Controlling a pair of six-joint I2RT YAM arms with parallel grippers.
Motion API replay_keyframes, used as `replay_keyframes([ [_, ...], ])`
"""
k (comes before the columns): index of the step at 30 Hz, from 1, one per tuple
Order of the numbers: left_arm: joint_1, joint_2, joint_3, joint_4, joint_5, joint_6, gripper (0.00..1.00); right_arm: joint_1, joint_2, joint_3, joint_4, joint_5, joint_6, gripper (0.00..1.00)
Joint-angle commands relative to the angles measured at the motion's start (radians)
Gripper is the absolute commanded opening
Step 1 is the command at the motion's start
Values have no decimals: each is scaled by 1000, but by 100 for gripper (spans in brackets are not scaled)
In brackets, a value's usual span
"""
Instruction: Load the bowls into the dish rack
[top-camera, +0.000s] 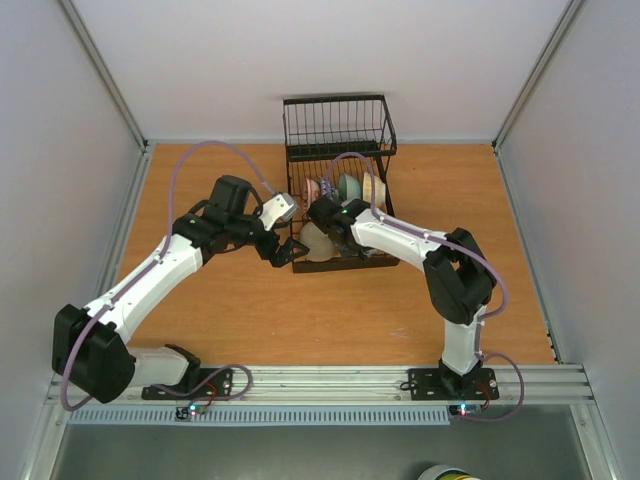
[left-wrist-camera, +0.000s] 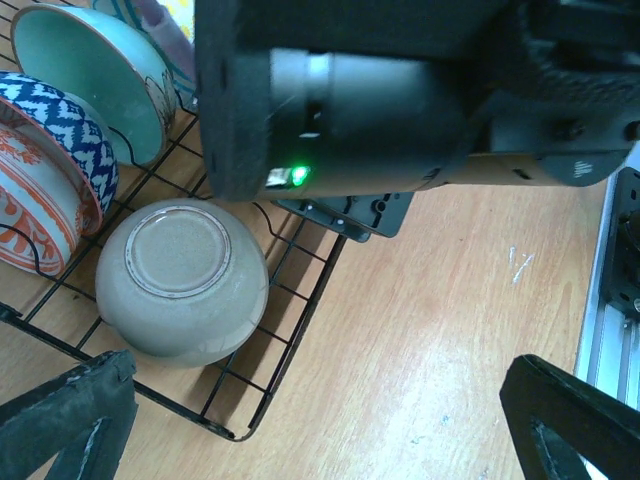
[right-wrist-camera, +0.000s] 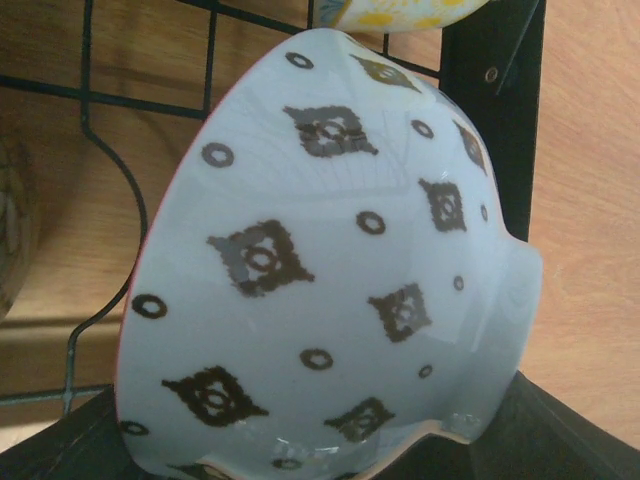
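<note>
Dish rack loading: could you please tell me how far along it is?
Racked: the pale green bowl, blue-patterned bowl, red-patterned bowl and the beige bowl, upside down on the dish rack. In hand: the right claw grips a white patterned bowl over the rack. The left claw is open and empty. Left: seating that bowl; no others show on the table.

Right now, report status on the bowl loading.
Left gripper open beside the dish rack. Right gripper holding white patterned bowl over the rack wires. Beige bowl upside down close alongside.
</note>
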Motion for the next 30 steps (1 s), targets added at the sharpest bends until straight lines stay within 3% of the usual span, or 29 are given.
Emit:
replay_keyframes([
  [1,-2,8,14,16,26,16,99,2,49,47,-56,37,0,3],
  [7,-2,4,13,16,33,17,99,2,140,110,-92,44,4,9],
  [12,-2,8,13,14,34,18,99,2,156,112,-46,-10,-21,46],
  [19,-3,13,13,14,39,21,99,2,148,91,-9,-37,-34,65],
  [23,-2,20,16,15,40,16,99,3,138,78,14,-62,-41,91],
  [30,-2,25,16,14,33,20,99,5,89,28,88,-81,-61,98],
])
